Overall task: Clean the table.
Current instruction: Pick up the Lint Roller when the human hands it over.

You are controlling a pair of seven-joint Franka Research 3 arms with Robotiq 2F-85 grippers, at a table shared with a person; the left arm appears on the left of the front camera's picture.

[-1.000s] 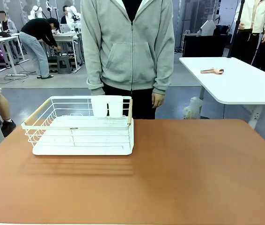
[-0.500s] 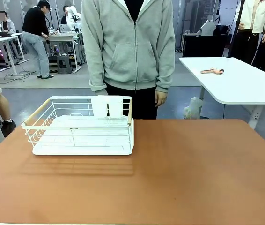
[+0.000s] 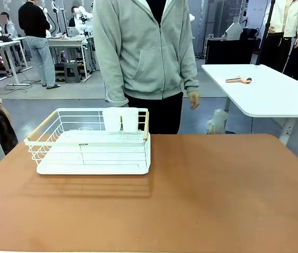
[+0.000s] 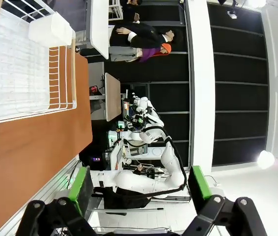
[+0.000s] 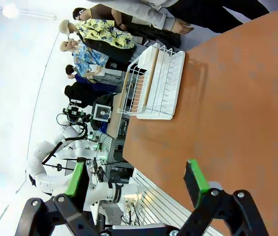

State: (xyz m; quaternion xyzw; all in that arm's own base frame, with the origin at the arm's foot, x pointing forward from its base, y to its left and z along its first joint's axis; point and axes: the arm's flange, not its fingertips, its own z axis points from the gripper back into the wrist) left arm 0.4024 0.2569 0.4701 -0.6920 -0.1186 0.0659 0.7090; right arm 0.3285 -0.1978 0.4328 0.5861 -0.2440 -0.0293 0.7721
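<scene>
The wide reddish-brown table (image 3: pixel 217 190) spreads across the front view, and its top also runs through the left wrist view (image 4: pixel 26 157) and the right wrist view (image 5: pixel 237 113). My left gripper (image 4: pixel 139 184) stands open with nothing between its green pads, off the table's side. My right gripper (image 5: pixel 136 181) is open too, held above the table's near part with nothing in it. A person in a grey hooded jacket (image 3: pixel 143 52) stands at the far edge, arms down.
A white wire rack (image 3: pixel 91 139) with a wooden rim and two white cups sits on the table's far left; the same rack (image 4: pixel 26 64) (image 5: pixel 153 83) lies ahead of each wrist. A white-topped table (image 3: pixel 265 89) stands at the back right.
The person has shifted and turned slightly to the right, their hand rising a little. People in the background have moved. The rack and table are as before.
</scene>
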